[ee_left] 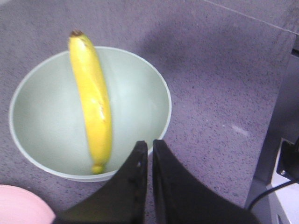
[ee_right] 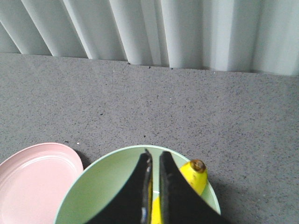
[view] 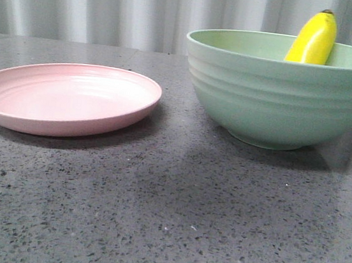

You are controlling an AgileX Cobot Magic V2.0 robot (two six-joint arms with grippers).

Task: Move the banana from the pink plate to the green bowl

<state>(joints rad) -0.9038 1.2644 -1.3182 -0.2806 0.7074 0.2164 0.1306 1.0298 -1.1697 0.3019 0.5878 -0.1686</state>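
A yellow banana (view: 313, 38) stands slanted inside a deep green bowl (view: 276, 99) on a speckled grey table (view: 165, 220). Its dark tip pokes up above the far rim; its other end rests low against the inside wall. To the left of the bowl, just beside it and not touching, sits a shallow pink plate (view: 64, 98) with nothing on it.

Neither arm shows from the front. Seen from its own wrist, the left gripper (ee_left: 150, 147) hangs above the bowl's rim with its two dark fingers nearly together, a thin slit between them, holding nothing. The right gripper (ee_right: 155, 158) also hangs over the bowl, fingers drawn close and empty, the banana's tip just beside them.

The move looks finished. What remains, I judge, is pulling both arms away cleanly: rising straight up first, so no finger clips the leaning banana or nudges the rim.
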